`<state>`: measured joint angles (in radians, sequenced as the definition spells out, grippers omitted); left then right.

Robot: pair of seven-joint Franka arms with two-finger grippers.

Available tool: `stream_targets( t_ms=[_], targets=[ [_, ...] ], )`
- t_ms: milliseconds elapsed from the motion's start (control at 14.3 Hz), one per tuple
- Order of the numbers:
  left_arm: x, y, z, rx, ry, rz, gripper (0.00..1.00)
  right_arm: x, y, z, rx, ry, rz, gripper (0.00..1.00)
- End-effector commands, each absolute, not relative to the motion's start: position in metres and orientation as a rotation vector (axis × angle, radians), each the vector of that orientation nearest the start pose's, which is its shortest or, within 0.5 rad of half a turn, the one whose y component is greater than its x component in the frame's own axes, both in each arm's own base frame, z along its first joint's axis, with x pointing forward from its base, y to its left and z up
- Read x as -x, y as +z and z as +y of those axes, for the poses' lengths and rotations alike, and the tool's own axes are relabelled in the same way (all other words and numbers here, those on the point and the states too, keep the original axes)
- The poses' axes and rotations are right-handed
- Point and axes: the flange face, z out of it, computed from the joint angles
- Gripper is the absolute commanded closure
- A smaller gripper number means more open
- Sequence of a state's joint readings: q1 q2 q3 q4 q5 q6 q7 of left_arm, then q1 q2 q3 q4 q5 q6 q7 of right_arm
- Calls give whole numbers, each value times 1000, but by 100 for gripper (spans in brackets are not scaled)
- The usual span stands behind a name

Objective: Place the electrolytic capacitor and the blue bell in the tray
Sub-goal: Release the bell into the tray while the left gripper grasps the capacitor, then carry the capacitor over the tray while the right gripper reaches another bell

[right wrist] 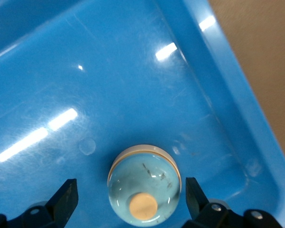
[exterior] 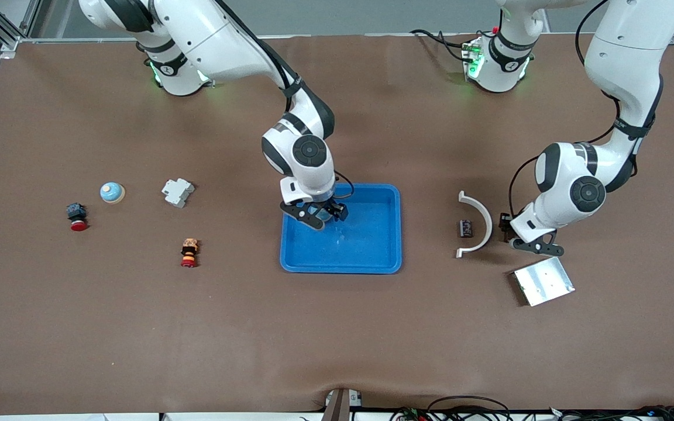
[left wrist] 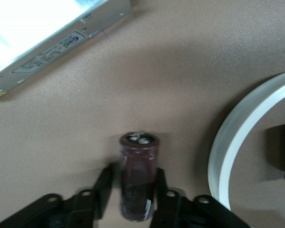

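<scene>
White curved guard point(exterior: 480, 223) and metal plate point(exterior: 543, 281) flanking left hand point(exterior: 533, 244)

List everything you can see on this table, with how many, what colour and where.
tray: one, bright blue, mid-table.
bell: one, pale blue, in the tray.
second bell: one, pale blue, toward the right arm's end.
push button: one, red and black, beside the second bell.
stacked button: one, orange and red, nearer the front camera.
breaker: one, white, between second bell and tray.
curved strip: one, white, toward the left arm's end.
small part: one, dark, inside the strip's curve.
capacitor: one, dark, lying beside the strip.
plate: one, silver, nearest the front camera at that end.
right tool: open around the bell.
left tool: closing on the capacitor.
</scene>
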<state>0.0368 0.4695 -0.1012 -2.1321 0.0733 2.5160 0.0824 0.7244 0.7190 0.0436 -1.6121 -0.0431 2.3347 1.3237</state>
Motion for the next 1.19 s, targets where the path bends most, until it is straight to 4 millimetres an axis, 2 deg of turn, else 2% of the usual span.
stream_targets(
  t_ms=[0,140,279,489,629,769,838,1118],
  targets=[
    [-565,184,-36,3133,98,313,100,-529,241,477,3084,15,811,0],
    [-565,184,-36,3133,100,315,100,-542,256,461,3137,53,717,0],
    [-565,185,-37,3131,100,329,100,-557,274,431,3171,97,686,0],
    [-567,192,-40,3132,88,315,100,-580,315,386,3196,123,606,0],
    [-573,212,-41,3131,40,278,100,-592,338,350,3214,142,482,0],
    [-579,234,-46,3131,44,246,100,-602,361,298,3218,146,350,0],
    [-584,247,-54,3134,53,224,100,-606,373,271,3217,144,272,0],
    [-617,314,-122,3183,110,-49,100,-615,411,169,3209,158,151,0]
  ],
)
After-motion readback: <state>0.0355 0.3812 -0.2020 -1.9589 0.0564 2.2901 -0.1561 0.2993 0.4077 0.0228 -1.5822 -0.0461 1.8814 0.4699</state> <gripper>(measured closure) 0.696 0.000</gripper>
